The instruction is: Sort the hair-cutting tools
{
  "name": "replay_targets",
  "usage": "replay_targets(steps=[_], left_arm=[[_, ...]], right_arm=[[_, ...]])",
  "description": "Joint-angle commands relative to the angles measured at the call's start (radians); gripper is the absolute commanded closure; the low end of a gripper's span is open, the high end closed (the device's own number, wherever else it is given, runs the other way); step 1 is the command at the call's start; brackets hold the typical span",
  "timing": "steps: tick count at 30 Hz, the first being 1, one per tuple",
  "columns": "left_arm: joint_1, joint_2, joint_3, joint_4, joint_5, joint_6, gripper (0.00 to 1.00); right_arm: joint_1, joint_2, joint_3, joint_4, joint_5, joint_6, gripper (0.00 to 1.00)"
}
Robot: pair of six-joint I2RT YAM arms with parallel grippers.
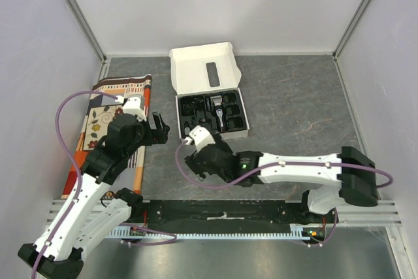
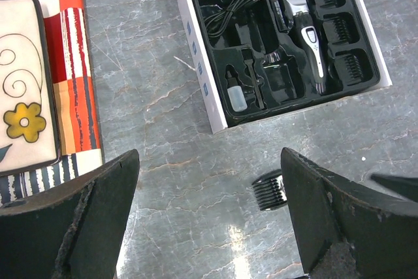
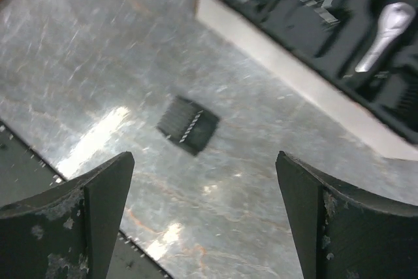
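Jaws wide on right arm (image 1: 287, 166) (left arm (image 1: 88, 204) too), poised above the comb guard (image 3: 188, 125).

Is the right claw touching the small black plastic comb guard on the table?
Apart. Right wrist view: bare grey table separates the right claw from the small black plastic comb guard.

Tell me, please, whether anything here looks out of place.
One small black comb guard lies loose on the grey table, just outside the white box, while three similar guards sit slotted inside it. Nothing else stands out.
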Motion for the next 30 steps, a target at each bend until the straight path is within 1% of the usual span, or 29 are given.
replay_targets(steps=[1, 2, 3, 4, 5, 6, 8, 10, 11, 13, 14, 16, 17, 18, 20, 24, 26, 27, 28, 29, 30], left_arm=[[0.002, -0.020, -0.005, 0.028, -0.008, 0.035, 0.05], [0.004, -0.018, -0.005, 0.028, -0.008, 0.035, 0.05], [0.004, -0.018, -0.005, 0.029, -0.008, 0.036, 0.05], [0.004, -0.014, -0.004, 0.028, -0.008, 0.036, 0.05], [0.004, -0.014, -0.005, 0.029, -0.006, 0.036, 0.05], [0.004, -0.014, -0.004, 0.029, -0.006, 0.036, 0.05], [0.004, -0.015, -0.004, 0.029, -0.006, 0.038, 0.05], [0.004, -0.018, -0.004, 0.029, -0.009, 0.038, 0.06], [0.004, -0.018, -0.005, 0.031, -0.010, 0.038, 0.06], [0.004, -0.021, -0.005, 0.031, -0.006, 0.038, 0.06], [0.004, -0.020, -0.005, 0.031, -0.005, 0.038, 0.06], [0.004, -0.020, -0.007, 0.032, 0.001, 0.038, 0.06], [0.004, -0.015, -0.007, 0.031, 0.003, 0.038, 0.06], [0.004, -0.014, -0.005, 0.032, 0.006, 0.038, 0.06], [0.004, -0.014, -0.005, 0.031, 0.006, 0.038, 0.06], [0.002, -0.023, -0.008, 0.031, 0.010, 0.038, 0.06], [0.004, -0.026, -0.010, 0.029, 0.010, 0.038, 0.06], [0.004, -0.025, -0.011, 0.031, 0.012, 0.036, 0.06], [0.002, -0.025, -0.010, 0.031, 0.013, 0.036, 0.06], [0.004, -0.023, -0.010, 0.031, 0.014, 0.036, 0.06], [0.004, -0.020, -0.010, 0.031, 0.015, 0.036, 0.06]], right_arm=[[-0.005, -0.132, -0.112, 0.043, 0.256, -0.020, 0.02], [-0.014, -0.139, -0.121, 0.045, 0.242, -0.056, 0.02], [-0.017, -0.131, -0.121, 0.042, 0.110, -0.109, 0.02], [-0.019, -0.120, -0.105, 0.013, 0.051, -0.204, 0.02], [-0.019, -0.111, -0.097, 0.000, -0.013, -0.248, 0.02], [-0.017, -0.088, -0.091, -0.011, -0.041, -0.281, 0.02], [-0.015, -0.074, -0.089, -0.017, -0.033, -0.379, 0.02], [-0.015, -0.082, -0.124, 0.027, -0.054, -0.458, 0.02], [-0.017, -0.089, -0.137, 0.046, -0.078, -0.534, 0.02], [-0.020, -0.108, -0.152, 0.084, -0.170, -0.588, 0.02], [-0.023, -0.108, -0.151, 0.089, -0.215, -0.640, 0.02], [-0.043, -0.090, -0.137, 0.088, -0.294, -0.685, 0.02], [-0.048, -0.077, -0.131, 0.086, -0.368, -0.702, 0.02], [-0.055, -0.048, -0.109, 0.074, -0.393, -0.726, 0.02], [-0.080, -0.016, -0.085, 0.055, -0.474, -0.739, 0.02], [-0.120, 0.055, -0.011, 0.042, -0.540, -0.711, 0.04], [-0.155, 0.082, 0.021, 0.038, -0.513, -0.609, 0.06], [-0.164, 0.091, 0.058, 0.031, -0.453, -0.566, 0.09], [-0.176, 0.101, 0.079, 0.019, -0.422, -0.446, 0.11], [-0.180, 0.128, 0.105, -0.004, -0.412, -0.390, 0.13], [-0.178, 0.143, 0.166, -0.071, -0.411, -0.334, 0.21]])
